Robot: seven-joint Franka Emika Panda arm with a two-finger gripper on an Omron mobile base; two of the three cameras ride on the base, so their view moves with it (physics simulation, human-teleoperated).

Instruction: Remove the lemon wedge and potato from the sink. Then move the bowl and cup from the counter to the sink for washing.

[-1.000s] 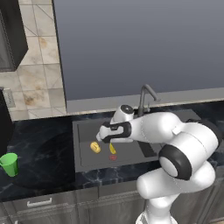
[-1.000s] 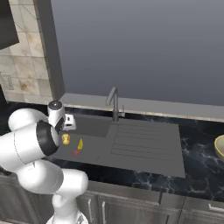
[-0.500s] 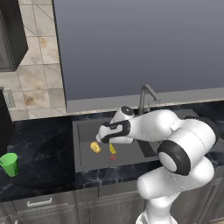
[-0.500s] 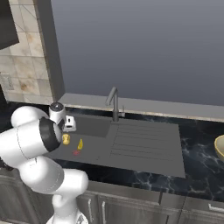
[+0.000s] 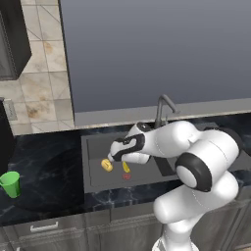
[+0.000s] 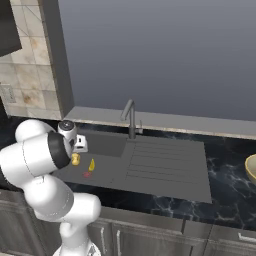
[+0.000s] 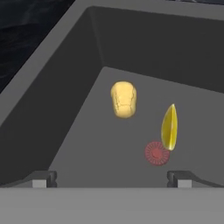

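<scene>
The dark grey sink holds the tan potato and the slim yellow lemon wedge beside its red drain. My gripper hangs well above them over the basin, open with nothing between its fingers. In the hand view the potato lies ahead, the lemon wedge to its right beside the drain, and my gripper is spread wide. The green cup stands on the counter far left. An edge of the tan bowl shows at the far right.
The curved faucet rises behind the basin, close to my arm. A ribbed drainboard lies to the basin's right. Black marble counter runs on both sides, with a tiled wall behind on the left.
The arm has shifted only slightly, with the hand staying over the basin's left part. The potato and the lemon wedge have not moved.
</scene>
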